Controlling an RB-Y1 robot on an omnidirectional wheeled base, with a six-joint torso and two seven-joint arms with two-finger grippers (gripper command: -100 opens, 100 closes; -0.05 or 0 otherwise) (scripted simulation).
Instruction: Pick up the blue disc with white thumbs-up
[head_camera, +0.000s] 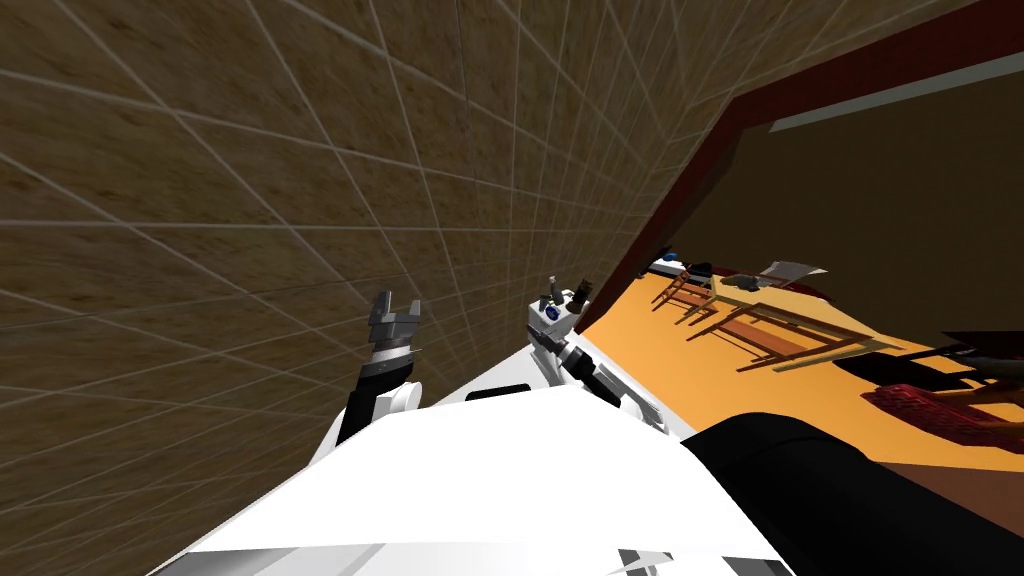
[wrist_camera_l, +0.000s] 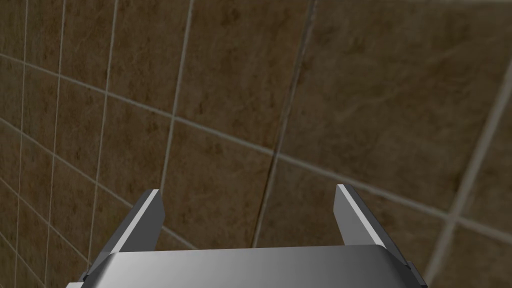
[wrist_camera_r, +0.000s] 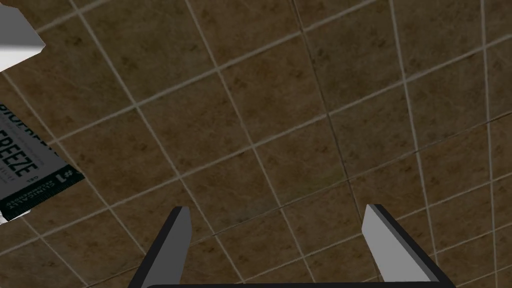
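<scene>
My left gripper (head_camera: 395, 318) is raised in front of a brown tiled surface (head_camera: 250, 200), and the left wrist view shows its fingers (wrist_camera_l: 147, 220) open with nothing between them. My right gripper (head_camera: 566, 293) is to its right, beside a dark red door frame. It is open too (wrist_camera_r: 287, 240), facing the same brown tiles. A small blue spot (head_camera: 550, 312) sits on a white part just above the right gripper. It is too small to tell whether it is the disc. A white and dark box lettered FREEZE (wrist_camera_r: 30, 180) lies off to one side of the right gripper.
A dark red door frame (head_camera: 690, 190) opens onto a room with an orange floor (head_camera: 680, 370). A long wooden table (head_camera: 790, 325), chairs and a red basket (head_camera: 930, 410) stand there. A white object (wrist_camera_r: 17, 35) shows near the FREEZE box.
</scene>
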